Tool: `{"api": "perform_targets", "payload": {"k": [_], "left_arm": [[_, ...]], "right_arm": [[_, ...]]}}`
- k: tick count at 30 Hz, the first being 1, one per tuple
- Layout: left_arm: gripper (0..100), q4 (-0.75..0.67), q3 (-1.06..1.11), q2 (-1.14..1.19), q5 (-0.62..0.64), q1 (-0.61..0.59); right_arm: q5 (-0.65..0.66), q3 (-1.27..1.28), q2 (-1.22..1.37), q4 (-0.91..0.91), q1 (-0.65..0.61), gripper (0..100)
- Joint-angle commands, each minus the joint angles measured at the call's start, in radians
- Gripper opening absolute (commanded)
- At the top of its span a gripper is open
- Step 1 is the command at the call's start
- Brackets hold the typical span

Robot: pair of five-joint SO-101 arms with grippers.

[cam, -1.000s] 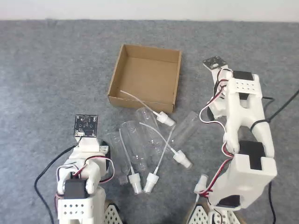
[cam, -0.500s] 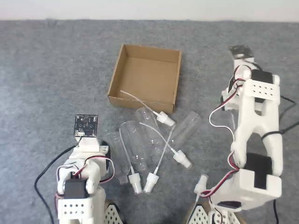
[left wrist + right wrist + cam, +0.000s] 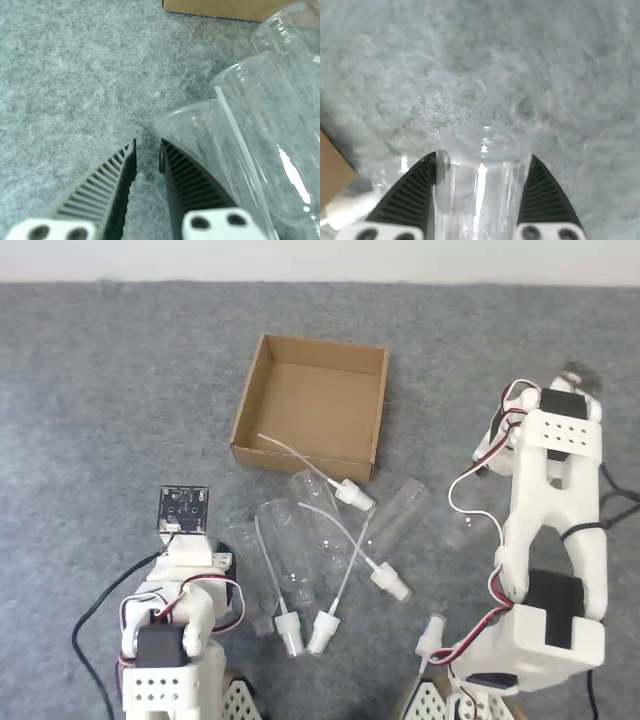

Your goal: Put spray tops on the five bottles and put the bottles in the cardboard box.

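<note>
Grey carpet (image 3: 120, 390) spreads beneath both claws. The cardboard box (image 3: 300, 462) sits open-topped well ahead of the left claw (image 3: 147, 147), and off to the side of the right claw (image 3: 481, 162), toward the other arm. The left claw hangs low over the carpet, its fingers slightly apart with nothing between them. Four clear bottles (image 3: 285, 555) lie on their sides between the two claws, the nearest just beside one left finger. The right claw grips a fifth bottle (image 3: 480, 200) lengthwise between its fingers, with the round end poking past the fingertips. Five spray tops (image 3: 322, 630) lie loose among the bottles, trailing thin tubes, one of them well behind the right claw.
</note>
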Motion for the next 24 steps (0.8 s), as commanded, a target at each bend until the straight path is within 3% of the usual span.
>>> {"api": "perform_targets", "payload": {"k": [1, 10, 20, 24], "left_arm": [[8, 0.003, -0.019, -0.017, -0.008, 0.005], [8, 0.003, -0.019, -0.017, -0.008, 0.005], [8, 0.003, -0.019, -0.017, -0.008, 0.005], [8, 0.003, -0.019, -0.017, -0.008, 0.005]], "right_arm": [[-0.11, -0.055, -0.076, 0.042, 0.015, 5.5], [-0.313, -0.055, -0.073, 0.076, 0.108, 5.8], [-0.382, -0.035, -0.07, 0.054, 0.236, 6.0], [-0.388, 0.052, -0.071, -0.038, 0.243, 6.0]]}}
